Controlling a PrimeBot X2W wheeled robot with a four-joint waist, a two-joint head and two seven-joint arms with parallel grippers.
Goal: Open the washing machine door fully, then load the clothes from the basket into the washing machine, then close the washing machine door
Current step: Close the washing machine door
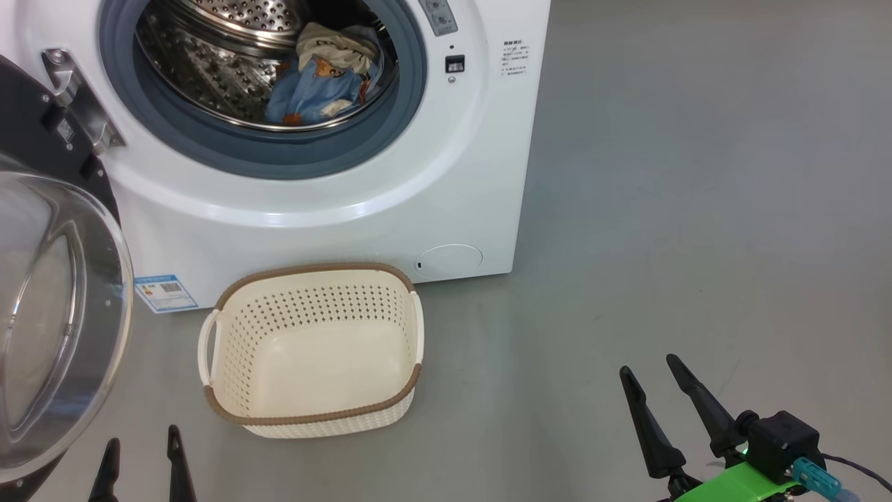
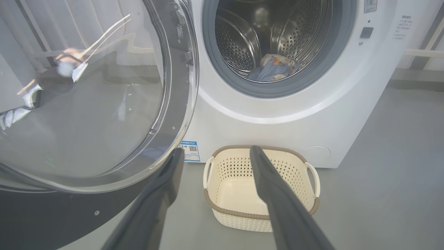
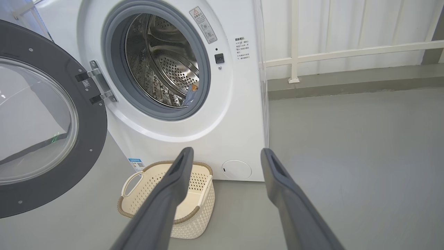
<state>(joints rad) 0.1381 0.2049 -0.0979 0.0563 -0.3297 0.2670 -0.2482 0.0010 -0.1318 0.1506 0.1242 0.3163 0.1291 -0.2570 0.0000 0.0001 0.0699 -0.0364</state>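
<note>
Head view: basket (image 1: 313, 269) between end effectors (image 1: 143, 434) (image 1: 647, 363)

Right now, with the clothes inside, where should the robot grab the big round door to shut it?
Probably the black rim of the washing machine door, at the edge farthest from the hinge, nearest the left gripper, coming from the front. The glass bowl bulges, too smooth to pinch.

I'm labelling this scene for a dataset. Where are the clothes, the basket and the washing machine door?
clothes (image 1: 306, 97): head view, on the blue garment's middle.
basket (image 1: 313, 267): head view, on the brown rim's far side.
washing machine door (image 3: 93, 132): right wrist view, on the black rim's right side.
</note>
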